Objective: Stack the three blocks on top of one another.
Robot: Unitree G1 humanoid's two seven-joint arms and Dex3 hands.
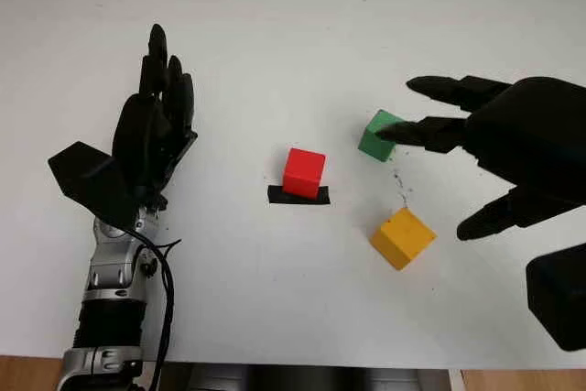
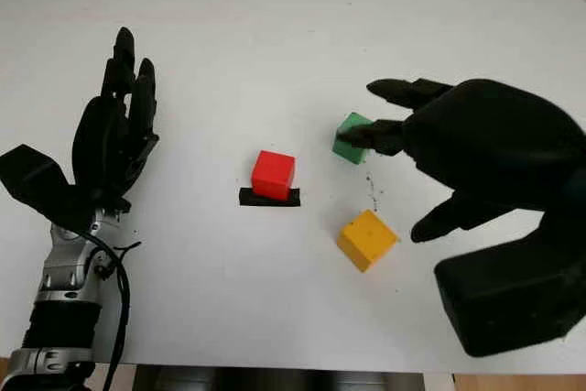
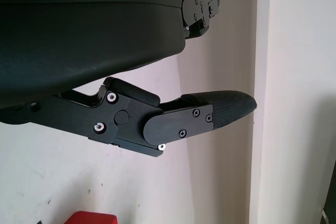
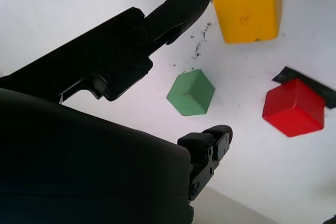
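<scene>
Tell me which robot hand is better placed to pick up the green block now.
The right robot hand. It is open, with fingers reaching beside the green block. The left robot hand is open too, far to the left of the red block.

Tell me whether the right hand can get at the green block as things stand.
Probably yes. The right hand is open beside the green block, fingertips well above its top, nothing between them. The yellow block and red block sit apart, leaving the way free.
</scene>
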